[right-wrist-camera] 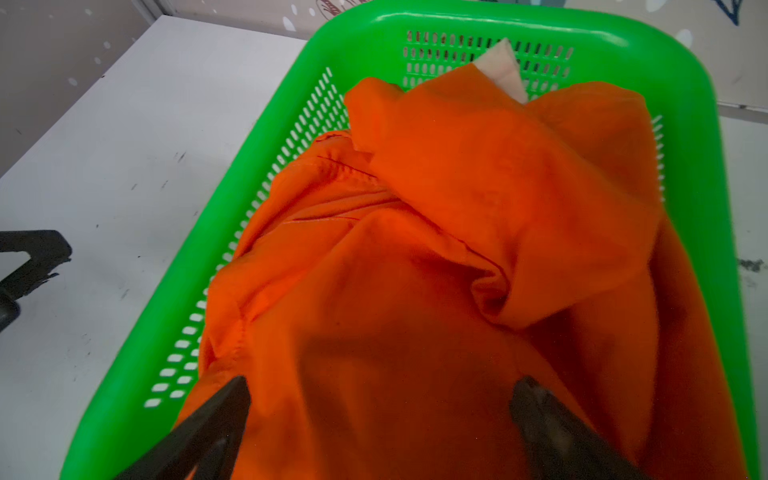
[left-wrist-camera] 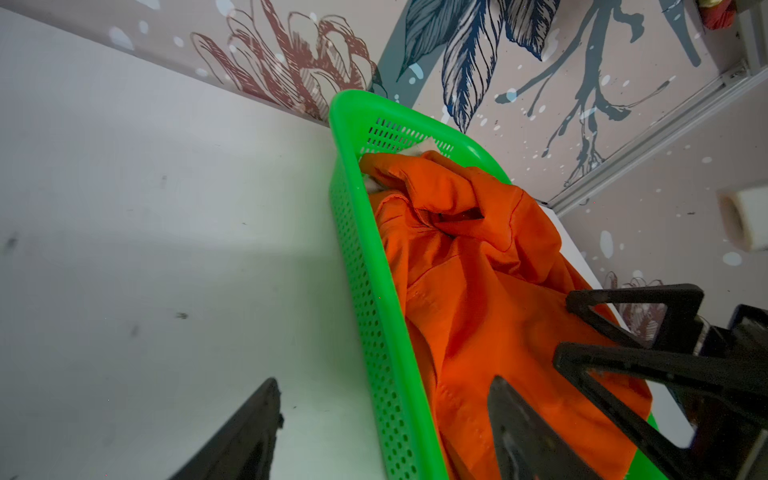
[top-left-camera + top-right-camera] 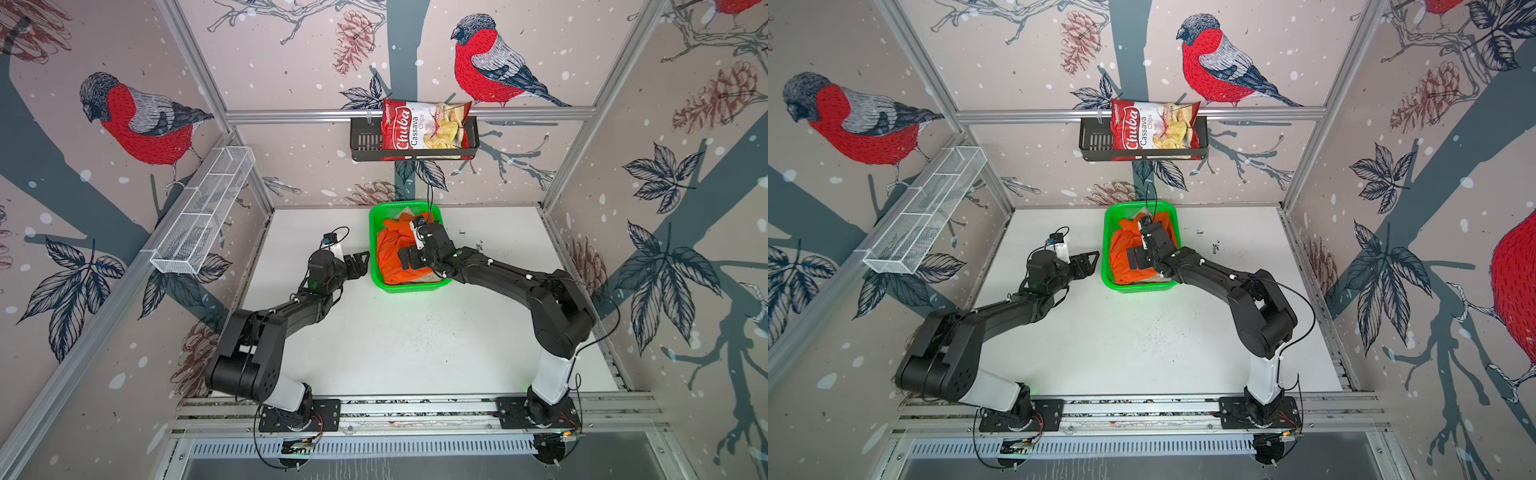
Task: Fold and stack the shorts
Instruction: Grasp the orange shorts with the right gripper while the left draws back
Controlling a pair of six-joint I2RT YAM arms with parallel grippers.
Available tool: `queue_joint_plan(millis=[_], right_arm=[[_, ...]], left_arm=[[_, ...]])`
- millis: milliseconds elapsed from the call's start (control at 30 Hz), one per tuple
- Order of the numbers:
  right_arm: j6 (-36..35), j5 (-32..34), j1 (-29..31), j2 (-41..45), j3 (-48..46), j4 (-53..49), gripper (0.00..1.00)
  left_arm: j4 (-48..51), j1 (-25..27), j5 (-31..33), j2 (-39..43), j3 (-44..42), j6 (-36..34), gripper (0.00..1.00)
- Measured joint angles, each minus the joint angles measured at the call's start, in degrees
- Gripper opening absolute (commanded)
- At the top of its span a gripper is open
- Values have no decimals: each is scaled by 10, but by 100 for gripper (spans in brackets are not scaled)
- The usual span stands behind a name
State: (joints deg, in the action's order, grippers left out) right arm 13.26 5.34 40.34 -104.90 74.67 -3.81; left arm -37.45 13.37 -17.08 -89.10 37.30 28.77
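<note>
The right gripper point(image 1: 382, 395), spread empty over orange shorts point(image 1: 457, 208), should pinch one raised fold, perhaps a hem; left gripper point(image 3: 358, 262) likewise unclenched.

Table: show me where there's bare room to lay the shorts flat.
Widest bare table lies between both arms, in front of the green basket. A smaller patch sits between basket and right wall. Crowded: left pincer beside the basket, right pincer over the orange shorts.

Bright orange shorts point(image 1: 457, 249), pale beige shorts point(image 1: 505, 70), green perforated basket point(image 1: 690, 124), white scuffed tabletop point(image 3: 415, 353), red-and-white chip bag point(image 3: 424, 129), black wall caddy point(image 3: 365, 141), white wire-mesh rack point(image 3: 203, 212), pinkish wallpaper point(image 3: 291, 62) printed with red-breasted grey birds
</note>
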Motion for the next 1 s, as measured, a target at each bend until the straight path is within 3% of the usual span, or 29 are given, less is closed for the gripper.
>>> queue_joint_plan(millis=[367, 633, 800, 1000], right_arm=[[35, -56, -93, 165, -140, 46, 100], [38, -53, -122, 226, -162, 9, 100], [49, -49, -118, 218, -147, -19, 99], [62, -33, -65, 119, -57, -42, 100]], left_arm=[[-31, 74, -39, -173, 139, 45, 76], [-9, 159, -49, -284, 295, 44, 77], [-4, 160, -33, -271, 299, 42, 78], [2, 120, 5, -158, 176, 37, 78]])
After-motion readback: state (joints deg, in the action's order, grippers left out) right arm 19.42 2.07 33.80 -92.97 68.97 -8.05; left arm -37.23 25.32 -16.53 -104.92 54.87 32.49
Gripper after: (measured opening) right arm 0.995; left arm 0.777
